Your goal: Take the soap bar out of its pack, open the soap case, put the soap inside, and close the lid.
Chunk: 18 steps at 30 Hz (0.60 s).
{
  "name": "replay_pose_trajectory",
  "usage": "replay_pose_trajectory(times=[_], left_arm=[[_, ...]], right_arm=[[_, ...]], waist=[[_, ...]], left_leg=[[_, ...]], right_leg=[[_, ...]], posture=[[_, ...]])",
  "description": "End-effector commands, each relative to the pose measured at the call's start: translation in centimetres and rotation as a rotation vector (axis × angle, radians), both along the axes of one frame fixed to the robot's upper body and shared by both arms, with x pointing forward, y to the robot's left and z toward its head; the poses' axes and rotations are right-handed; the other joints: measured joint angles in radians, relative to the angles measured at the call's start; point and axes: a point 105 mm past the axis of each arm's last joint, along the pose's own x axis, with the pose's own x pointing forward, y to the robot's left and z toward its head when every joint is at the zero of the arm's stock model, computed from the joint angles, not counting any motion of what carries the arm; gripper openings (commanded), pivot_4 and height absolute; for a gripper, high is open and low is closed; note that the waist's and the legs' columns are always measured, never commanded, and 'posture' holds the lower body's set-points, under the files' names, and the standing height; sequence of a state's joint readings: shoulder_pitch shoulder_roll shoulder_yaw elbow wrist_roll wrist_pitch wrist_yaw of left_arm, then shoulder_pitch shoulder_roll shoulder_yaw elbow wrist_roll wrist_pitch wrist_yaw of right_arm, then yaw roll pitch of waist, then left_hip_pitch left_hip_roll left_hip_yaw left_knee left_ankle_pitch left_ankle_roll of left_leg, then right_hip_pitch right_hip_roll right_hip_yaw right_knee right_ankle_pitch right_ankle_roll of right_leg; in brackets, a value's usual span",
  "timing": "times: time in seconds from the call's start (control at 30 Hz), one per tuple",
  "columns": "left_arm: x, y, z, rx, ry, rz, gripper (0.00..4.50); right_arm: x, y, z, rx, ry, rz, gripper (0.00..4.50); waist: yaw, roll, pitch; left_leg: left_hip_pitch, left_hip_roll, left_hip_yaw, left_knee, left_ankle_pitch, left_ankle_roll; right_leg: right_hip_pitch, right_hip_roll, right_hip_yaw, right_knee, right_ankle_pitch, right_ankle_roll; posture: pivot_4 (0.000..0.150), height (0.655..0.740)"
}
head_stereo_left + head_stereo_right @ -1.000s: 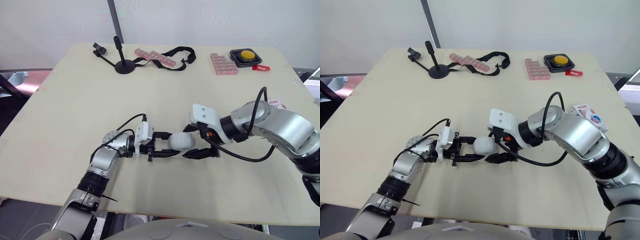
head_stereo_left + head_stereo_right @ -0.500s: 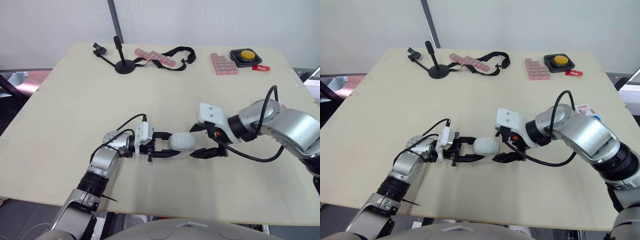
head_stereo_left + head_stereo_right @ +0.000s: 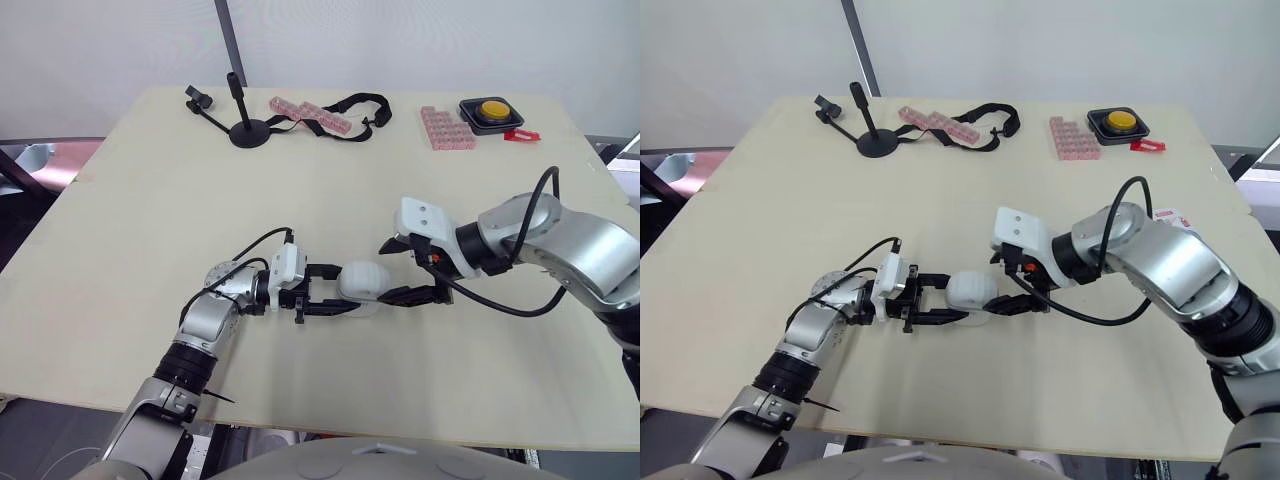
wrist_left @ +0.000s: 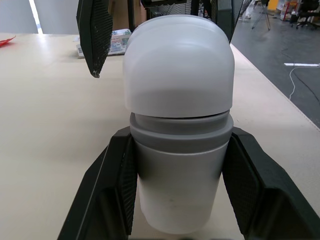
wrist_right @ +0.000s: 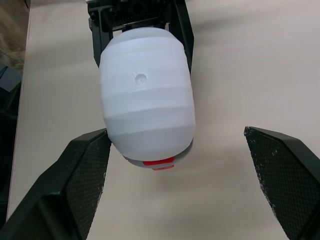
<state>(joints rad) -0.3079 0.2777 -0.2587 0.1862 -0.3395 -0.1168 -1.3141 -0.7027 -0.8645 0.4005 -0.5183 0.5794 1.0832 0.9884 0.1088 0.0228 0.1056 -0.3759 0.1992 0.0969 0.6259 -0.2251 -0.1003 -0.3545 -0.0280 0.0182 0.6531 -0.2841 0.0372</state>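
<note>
The case (image 3: 362, 282) is held upright toward the near middle of the table (image 3: 150, 220). Its white lid points up and its grey base points down. The left gripper (image 3: 345, 290) has it pinched by the base, one finger on the far side and one on the near side, both pads flat against the grey part. In the left wrist view a grey band shows between lid and base. From the right wrist view there's a small red bit at the seam on the lid end, can't tell what it is. I also can't tell if the case sits on the table or just above it.

The right gripper (image 3: 398, 272) comes in from the right with its jaws spread wide, wider than the case. It straddles the lid end. One finger is just beside the lid, the other well apart, and it's gripping nothing.

The pack (image 3: 1167, 214) is off by the right edge, partly behind the right arm. There's loads of bare table left of the case and beyond it. The stand (image 3: 248, 128), strap (image 3: 350, 105), pink blocks (image 3: 445, 128) and yellow button (image 3: 492, 110) all sit along the far edge, well apart from the case.
</note>
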Motion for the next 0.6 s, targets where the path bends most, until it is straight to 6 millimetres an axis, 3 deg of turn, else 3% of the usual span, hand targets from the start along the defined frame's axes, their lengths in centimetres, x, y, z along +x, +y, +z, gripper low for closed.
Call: replay_pose_trajectory(times=[0.03, 0.37, 0.6], left_arm=[[-0.3, -0.1, 0.1, 0.014, -0.016, -0.015, 1.89], [-0.4, -0.1, 0.0, 0.019, -0.016, -0.016, 1.89], [-0.4, -0.2, 0.0, 0.017, -0.017, -0.015, 1.89]], right_arm=[[0.2, 0.2, 1.4, 0.023, -0.046, 0.011, 4.48], [-0.7, -0.3, 1.2, 0.020, -0.013, 0.017, 4.48], [-1.1, -1.9, 0.7, 0.014, 0.011, -0.035, 4.48]], waist=[[0.000, 0.000, 0.000], [0.001, 0.000, 0.000], [0.003, 0.000, 0.000]], left_leg=[[0.000, 0.000, 0.000, 0.000, 0.000, 0.000], [0.000, 0.000, 0.000, 0.000, 0.000, 0.000], [0.000, 0.000, 0.000, 0.000, 0.000, 0.000]], right_leg=[[0.000, 0.000, 0.000, 0.000, 0.000, 0.000], [0.000, 0.000, 0.000, 0.000, 0.000, 0.000], [0.000, 0.000, 0.000, 0.000, 0.000, 0.000]], posture=[[0.150, 0.7400], [0.150, 0.7400], [0.150, 0.7400]])
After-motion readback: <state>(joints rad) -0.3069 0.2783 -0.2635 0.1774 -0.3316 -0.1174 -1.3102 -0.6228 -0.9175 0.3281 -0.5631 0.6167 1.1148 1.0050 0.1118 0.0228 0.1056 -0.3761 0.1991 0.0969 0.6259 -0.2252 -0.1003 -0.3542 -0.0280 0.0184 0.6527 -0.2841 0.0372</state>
